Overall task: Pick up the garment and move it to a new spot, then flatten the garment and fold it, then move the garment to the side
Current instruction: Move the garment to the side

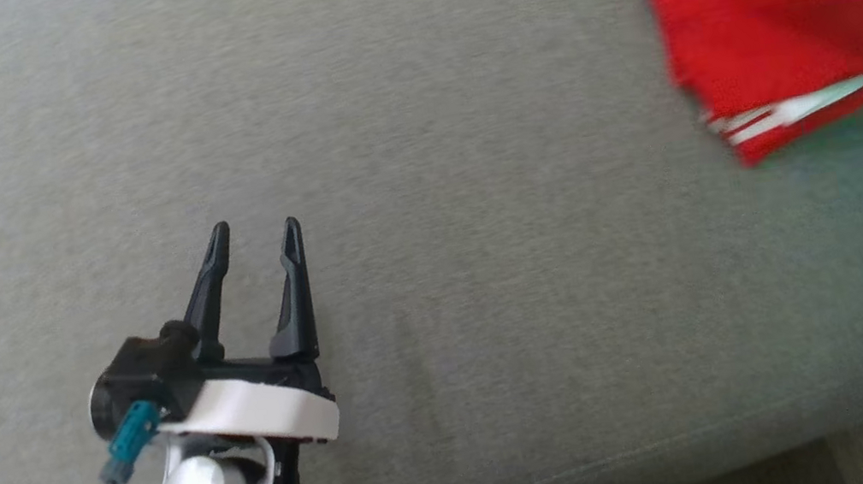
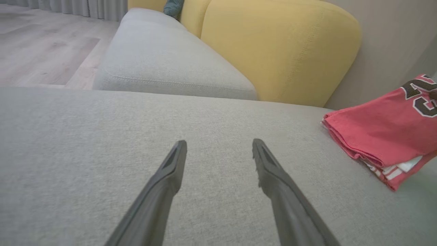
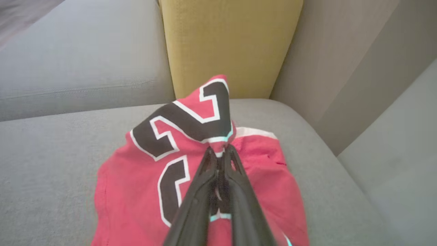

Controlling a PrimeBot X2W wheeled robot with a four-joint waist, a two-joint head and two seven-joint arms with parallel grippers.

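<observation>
Right gripper point(image 3: 221, 150): fingers pressed together, pinching a fold of the garment point(image 3: 136, 177) right at the black, white-outlined numeral; the cloth rises in a small peak to the fingertips while the rest of it spreads over the seat cushion point(image 3: 51, 153) below. Garment is a red jersey, folded into several layers; white striped trim shows along its stacked lower edge in the head view point(image 1: 778, 23) and in the left wrist view point(image 2: 382, 130). Position: right end of the seat cushion point(image 1: 488, 268), toward the back corner, close to the foot of the yellow backrest point(image 3: 228, 41). Left gripper point(image 1: 256, 226): fingers spread wide, nothing between them, over bare grey fabric toward the front edge of the same cushion and well apart from the garment. From its own wrist camera the left gripper point(image 2: 219, 143) points across the cushion point(image 2: 102, 153) toward the backrest point(image 2: 280, 51); whether the tips touch the fabric, I cannot tell. Surroundings: a second grey seat cushion point(image 2: 160, 61) adjoins further along the sofa, wood floor point(image 2: 41, 44) runs beside it, and a pale curtain point(image 2: 85, 7) hangs at the far end. Head view is slightly blurred at the garment's right side.
</observation>
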